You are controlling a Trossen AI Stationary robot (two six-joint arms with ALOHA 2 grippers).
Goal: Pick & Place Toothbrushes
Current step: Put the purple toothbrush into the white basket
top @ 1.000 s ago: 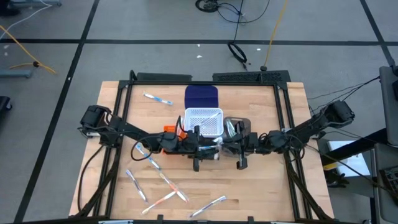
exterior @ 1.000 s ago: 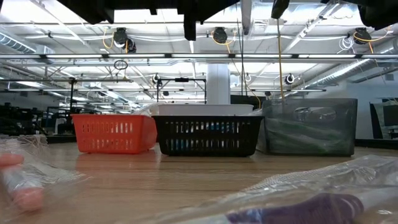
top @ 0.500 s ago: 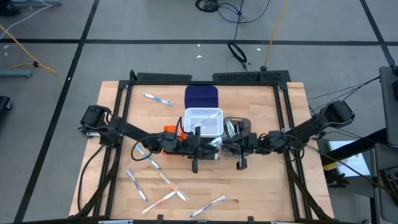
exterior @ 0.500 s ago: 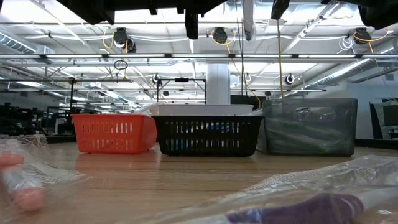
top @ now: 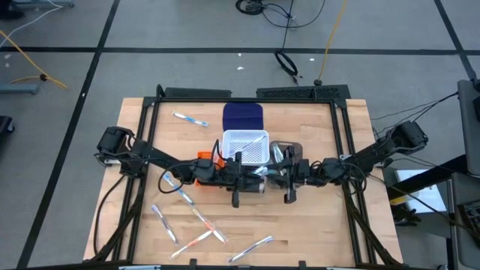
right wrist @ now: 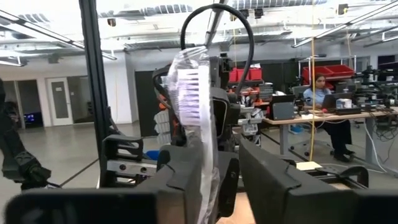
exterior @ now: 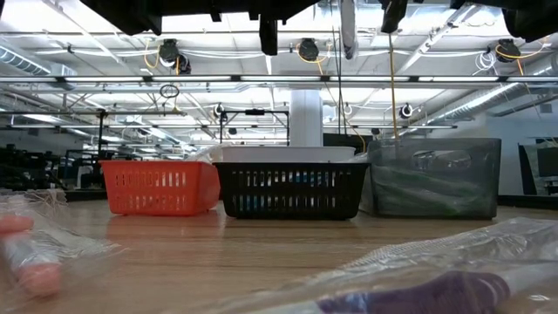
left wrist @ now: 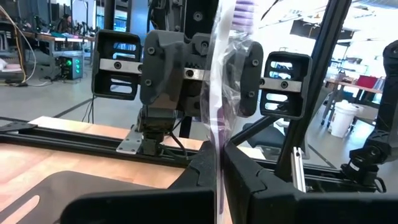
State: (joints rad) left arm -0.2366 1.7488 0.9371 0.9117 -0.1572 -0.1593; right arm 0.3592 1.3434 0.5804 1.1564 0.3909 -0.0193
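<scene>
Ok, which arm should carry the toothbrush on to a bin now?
Left. The left gripper is shut on the wrapped toothbrush, while the right gripper has its jaws apart around it, so the right is probably letting go.

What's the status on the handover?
Left claw shut on wrapped toothbrush, mid-table. Right claw open around the same toothbrush. Loose toothbrushes remain on table. Nothing in the way.

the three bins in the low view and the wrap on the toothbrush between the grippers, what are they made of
Orange slotted bin and black slotted bin: look like moulded plastic, matte, with regular slots. Grey bin: likely translucent plastic, contents showing dimly through. Clear wrap on the purple toothbrush: thin glossy plastic film, crinkled, with glints.
</scene>
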